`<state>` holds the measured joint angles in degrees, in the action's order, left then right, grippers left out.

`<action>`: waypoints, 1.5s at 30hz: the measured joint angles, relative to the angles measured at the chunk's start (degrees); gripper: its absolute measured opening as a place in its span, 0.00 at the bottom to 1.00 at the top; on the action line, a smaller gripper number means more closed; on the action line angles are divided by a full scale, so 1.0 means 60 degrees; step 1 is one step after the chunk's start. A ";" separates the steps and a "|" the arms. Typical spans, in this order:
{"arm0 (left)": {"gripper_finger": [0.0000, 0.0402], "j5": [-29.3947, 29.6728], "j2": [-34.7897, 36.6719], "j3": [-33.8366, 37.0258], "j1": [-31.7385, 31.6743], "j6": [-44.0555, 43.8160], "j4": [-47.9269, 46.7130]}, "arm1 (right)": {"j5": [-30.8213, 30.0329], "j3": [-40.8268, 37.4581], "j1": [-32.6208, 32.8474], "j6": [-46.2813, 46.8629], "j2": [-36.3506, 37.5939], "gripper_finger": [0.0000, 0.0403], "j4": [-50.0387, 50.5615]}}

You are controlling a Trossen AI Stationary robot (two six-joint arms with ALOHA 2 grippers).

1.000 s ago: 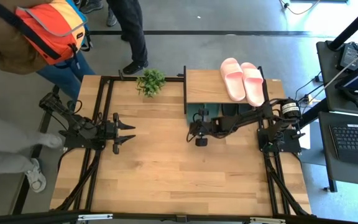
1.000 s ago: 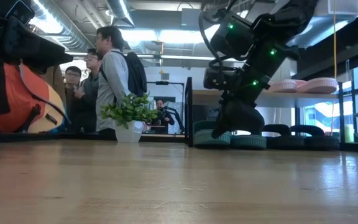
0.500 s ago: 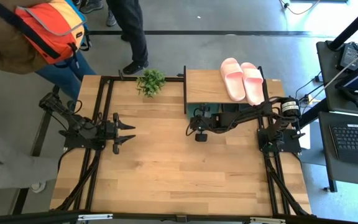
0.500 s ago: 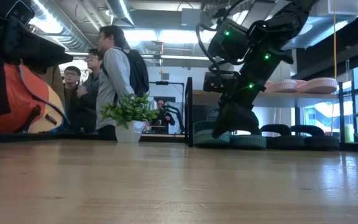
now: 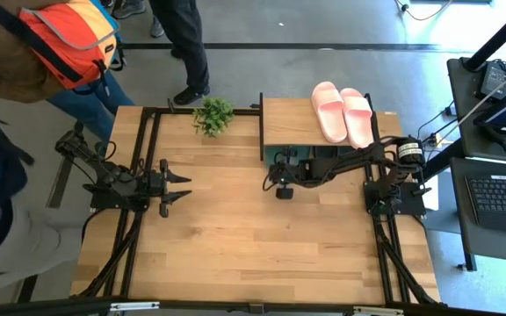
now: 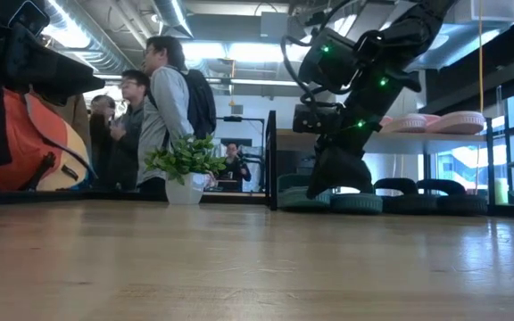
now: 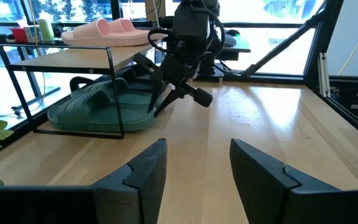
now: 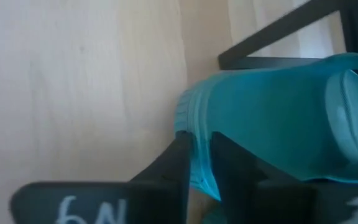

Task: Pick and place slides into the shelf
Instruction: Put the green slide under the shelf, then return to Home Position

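Under the light-wood shelf's plank top, the right gripper pinches the muted green foam slide's edge; the left gripper waits, fingers apart.

High view: even, bright overhead light; tabletop evenly lit, soft shadows under the arms. Low view: ceiling strip lights glare at upper centre; near wood blurred along the bottom, arm backlit and dark. Left wrist view: windows blown out across the top; own fingers soft. Right wrist view: close, heavily blurred; green slide out of focus.
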<state>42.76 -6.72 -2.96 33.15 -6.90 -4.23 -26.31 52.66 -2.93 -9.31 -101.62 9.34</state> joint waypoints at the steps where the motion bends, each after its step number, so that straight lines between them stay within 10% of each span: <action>1: 0.42 0.0000 0.0000 0.0000 -0.0002 0.0000 0.0000 | -0.0040 0.0000 -0.0007 0.0001 0.0000 0.17 0.0001; 16: 0.42 0.0000 0.0000 0.0000 -0.0003 0.0000 0.0000 | 0.0045 0.0000 0.0284 0.0245 0.0051 0.42 0.0081; 45: 0.42 0.0000 0.0000 0.0000 0.0000 -0.0004 0.0012 | 0.0070 -0.0006 0.3048 0.3503 0.5012 0.43 0.3320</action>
<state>42.76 -6.72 -2.96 33.15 -6.92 -4.16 -25.89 52.63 15.36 11.71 -71.55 29.26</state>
